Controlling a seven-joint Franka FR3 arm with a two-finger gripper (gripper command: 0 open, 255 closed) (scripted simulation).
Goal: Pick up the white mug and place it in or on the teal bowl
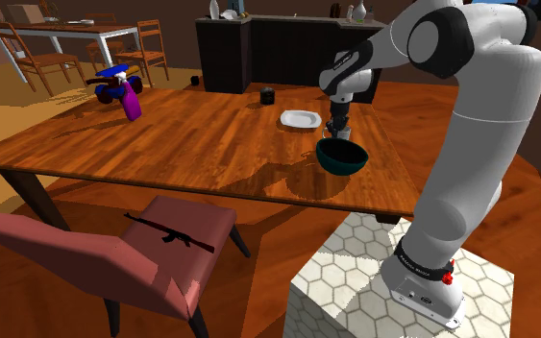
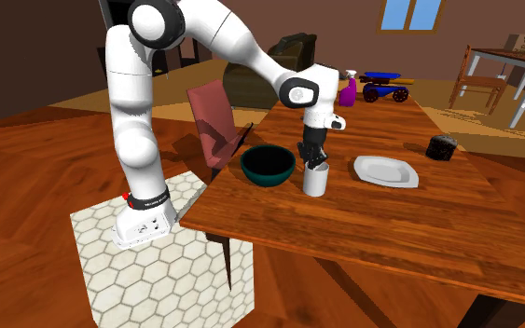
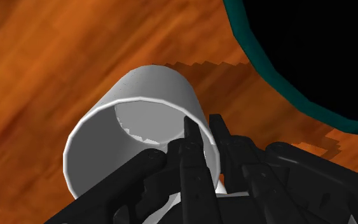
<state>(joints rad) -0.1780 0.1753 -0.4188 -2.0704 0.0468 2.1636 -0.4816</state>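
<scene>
The black gripper (image 2: 314,164) pinches the wall of the white mug (image 2: 315,184), one finger inside the rim and one outside, nearly closed. The mug stands upright on the wooden table (image 2: 391,224), just right of the teal bowl (image 2: 268,166) in the second exterior view. The rim hold apparently leaves its base free for lowering into the bowl.

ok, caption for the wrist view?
Jaws pinch the wall of the white mug, beside the teal bowl, on the wooden table.

The mug (image 2: 315,182) is white, the bowl (image 1: 341,166) teal, the stand (image 2: 158,253) hexagon-patterned.
</scene>
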